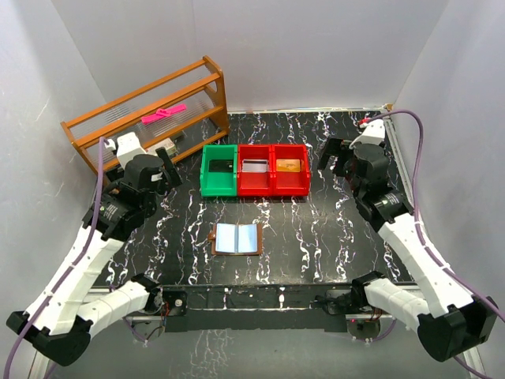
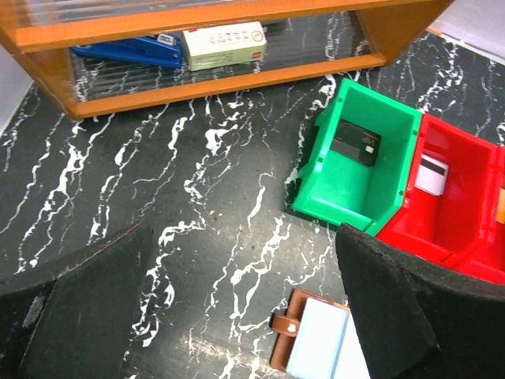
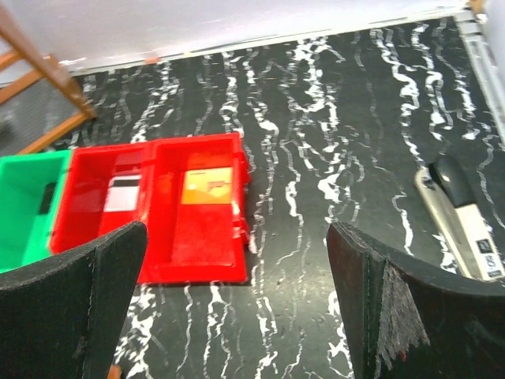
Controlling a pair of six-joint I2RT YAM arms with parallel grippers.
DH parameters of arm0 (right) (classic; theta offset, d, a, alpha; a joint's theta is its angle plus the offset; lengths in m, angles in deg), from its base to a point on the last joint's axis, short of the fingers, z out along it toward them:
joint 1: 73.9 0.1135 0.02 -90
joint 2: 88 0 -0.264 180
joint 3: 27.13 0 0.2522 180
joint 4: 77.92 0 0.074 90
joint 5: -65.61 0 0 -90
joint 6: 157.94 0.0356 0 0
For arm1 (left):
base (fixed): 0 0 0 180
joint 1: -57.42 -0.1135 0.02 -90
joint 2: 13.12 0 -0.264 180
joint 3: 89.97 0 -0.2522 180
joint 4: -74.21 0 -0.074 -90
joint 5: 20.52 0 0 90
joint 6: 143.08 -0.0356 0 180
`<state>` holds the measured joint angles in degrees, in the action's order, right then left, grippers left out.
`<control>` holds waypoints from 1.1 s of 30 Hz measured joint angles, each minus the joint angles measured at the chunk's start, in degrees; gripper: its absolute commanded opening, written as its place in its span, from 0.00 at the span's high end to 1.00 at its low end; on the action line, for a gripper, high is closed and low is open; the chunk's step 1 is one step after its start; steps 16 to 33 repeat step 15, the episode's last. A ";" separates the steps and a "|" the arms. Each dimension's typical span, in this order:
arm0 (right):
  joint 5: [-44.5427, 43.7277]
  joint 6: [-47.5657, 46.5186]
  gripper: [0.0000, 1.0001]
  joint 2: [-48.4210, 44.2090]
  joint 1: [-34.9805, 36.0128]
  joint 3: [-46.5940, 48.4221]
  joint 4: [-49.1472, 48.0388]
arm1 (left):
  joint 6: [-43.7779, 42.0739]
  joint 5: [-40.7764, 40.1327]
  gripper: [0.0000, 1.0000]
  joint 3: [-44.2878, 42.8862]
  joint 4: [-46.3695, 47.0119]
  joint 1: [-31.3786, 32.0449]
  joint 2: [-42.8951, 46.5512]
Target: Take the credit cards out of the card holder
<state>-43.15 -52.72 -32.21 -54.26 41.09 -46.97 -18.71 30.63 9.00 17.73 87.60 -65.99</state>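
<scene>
Three credit cards in bins; card holder open on worktop, remainder unclear; left fingers, right fingers wide, empty.

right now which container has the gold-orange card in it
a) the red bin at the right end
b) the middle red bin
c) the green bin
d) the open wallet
a: the gold-orange card lies flat inside the red bin at the right end of the row. The middle red bin holds a pale grey card, and the green bin holds a dark card.
</scene>
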 measured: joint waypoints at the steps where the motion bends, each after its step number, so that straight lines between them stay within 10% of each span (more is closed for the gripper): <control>1: 1.29 0.02 0.02 -0.46 -0.13 0.00 0.09 | -0.17 -0.57 0.01 -0.15 -0.33 0.00 -0.22; 33: 6.38 0.85 0.02 -5.88 -0.11 5.90 2.82 | -0.72 -3.21 0.01 -0.70 -1.46 0.00 -3.06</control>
